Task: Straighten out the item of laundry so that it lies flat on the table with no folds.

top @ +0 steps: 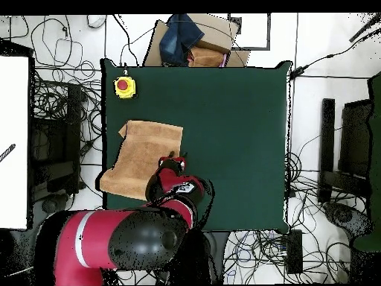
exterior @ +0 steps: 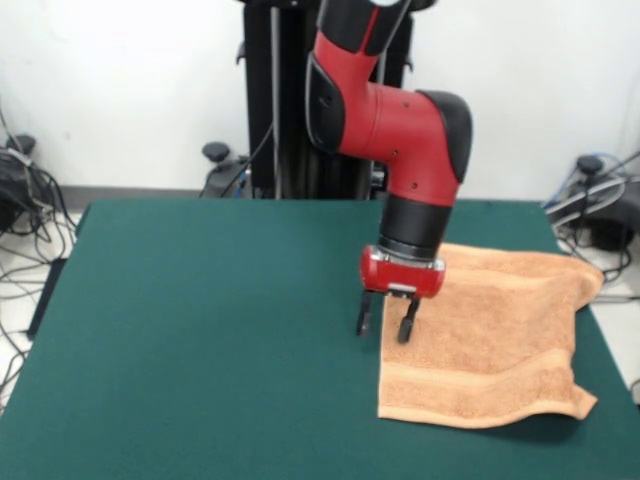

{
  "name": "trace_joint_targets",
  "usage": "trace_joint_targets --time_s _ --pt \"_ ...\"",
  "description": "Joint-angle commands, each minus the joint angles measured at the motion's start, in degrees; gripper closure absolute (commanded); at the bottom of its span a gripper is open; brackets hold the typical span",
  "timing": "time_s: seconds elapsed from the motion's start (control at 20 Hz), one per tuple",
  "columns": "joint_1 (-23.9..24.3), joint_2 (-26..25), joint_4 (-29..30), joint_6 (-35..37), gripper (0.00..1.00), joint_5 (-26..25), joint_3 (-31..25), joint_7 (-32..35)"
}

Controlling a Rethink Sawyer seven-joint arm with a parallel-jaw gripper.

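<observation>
The big green table (exterior: pixel 200 330) fills most of the front view, and most of its top is bare. The red and black arm (exterior: pixel 390 120) comes down from the top middle of the picture and bends toward the right. The towel (exterior: pixel 490 340) lies in the lower right part of the front view, close to the right edge of the table; in the overhead view it sits at the left side of the table (top: pixel 231 141), and one corner of the towel (top: pixel 141 160) seems to hang a little past the table's edge. It looks soft, light and floppy, so it will bend and bunch up if it is pushed, and it may drag on the fuzzy table top. The far right corner looks turned over and the near edge is wavy, so it is not flat yet. A good place to grab seems to be a corner or an edge, maybe the turned corner at the right. The gripper (exterior: pixel 384 325) hangs over the left edge of the towel, with its two dark fingers (exterior: pixel 364 316) apart and nothing between them. A small yellow box with a red button (top: pixel 124 86) sits at the upper left of the table in the overhead view.
</observation>
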State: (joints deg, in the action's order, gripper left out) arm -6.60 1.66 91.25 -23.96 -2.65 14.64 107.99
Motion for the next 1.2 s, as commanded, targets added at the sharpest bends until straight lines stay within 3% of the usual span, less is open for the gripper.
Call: trace_joint_targets --time_s 0.05,0.4,1.05,1.2 --pt "0.5 -3.5 -6.9 6.2 0.00 -1.1 -2.2 2.5" --pt "3.4 -9.8 -12.0 4.6 0.00 -4.2 -7.2 3.5" --pt "2.7 -11.2 -14.1 4.2 0.00 -5.4 -6.9 4.9" --pt "4.1 -11.5 -14.4 4.1 0.00 -6.9 -9.2 5.5"
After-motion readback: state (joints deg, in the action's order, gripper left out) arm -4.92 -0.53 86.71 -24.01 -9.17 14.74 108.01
